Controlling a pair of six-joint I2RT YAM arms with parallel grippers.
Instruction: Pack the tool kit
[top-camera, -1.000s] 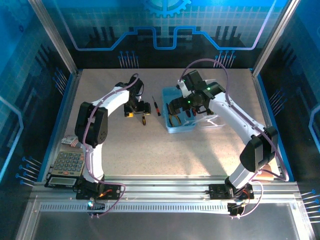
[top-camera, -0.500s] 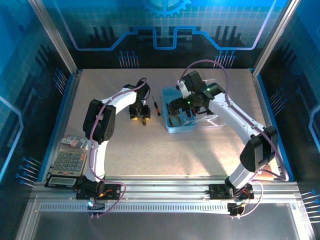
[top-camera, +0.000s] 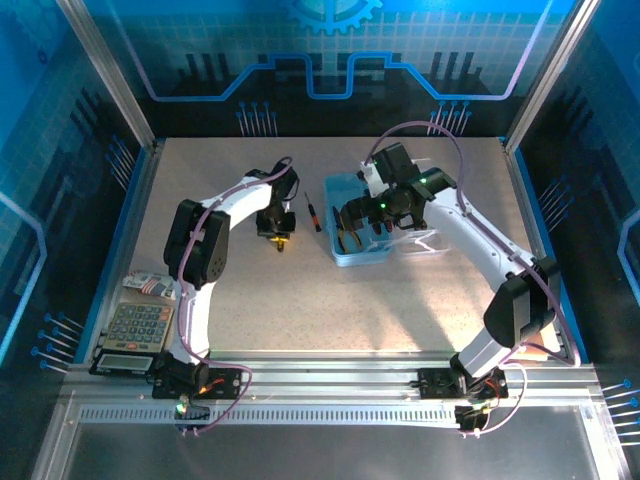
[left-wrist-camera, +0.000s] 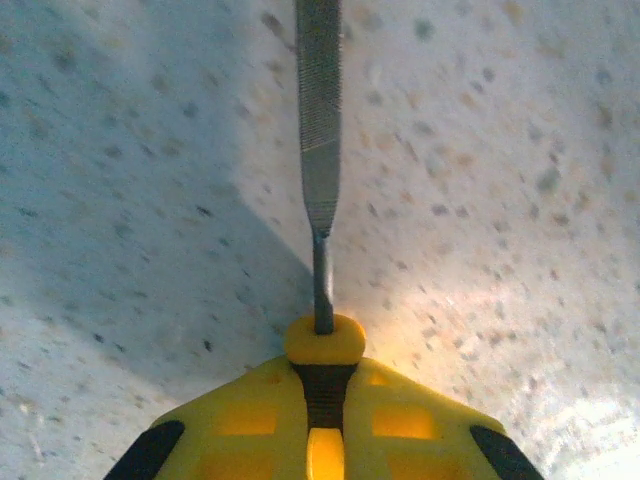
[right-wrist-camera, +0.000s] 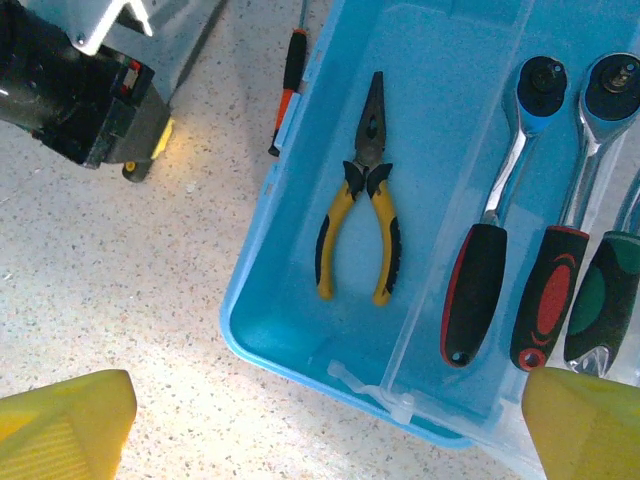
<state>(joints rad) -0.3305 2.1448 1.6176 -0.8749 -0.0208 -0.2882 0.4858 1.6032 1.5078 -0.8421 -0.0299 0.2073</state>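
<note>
The tool kit box (top-camera: 346, 258) is pale blue and open, its clear lid (top-camera: 420, 241) lying to the right. In the right wrist view the box (right-wrist-camera: 262, 250) holds yellow-handled pliers (right-wrist-camera: 358, 205) and ratchet wrenches (right-wrist-camera: 478, 290). My right gripper (right-wrist-camera: 325, 440) hovers open over the box's near left corner, also seen as the right gripper (top-camera: 365, 215) from above. A small red-and-black screwdriver (right-wrist-camera: 291, 65) lies on the table left of the box. My left gripper (left-wrist-camera: 322, 385) is shut on the black-and-yellow handle of a small file (left-wrist-camera: 318, 100), low over the table at the left gripper (top-camera: 277, 226).
A grey calculator (top-camera: 135, 330) and a small packet (top-camera: 148, 283) lie at the near left edge. Blue walls and aluminium posts ring the speckled table (top-camera: 330, 310). The left arm's black wrist (right-wrist-camera: 80, 100) sits close to the box's left side.
My left gripper has closed on the file's handle; a second ago its jaws stood open around it. The right arm has shifted slightly over the box.
</note>
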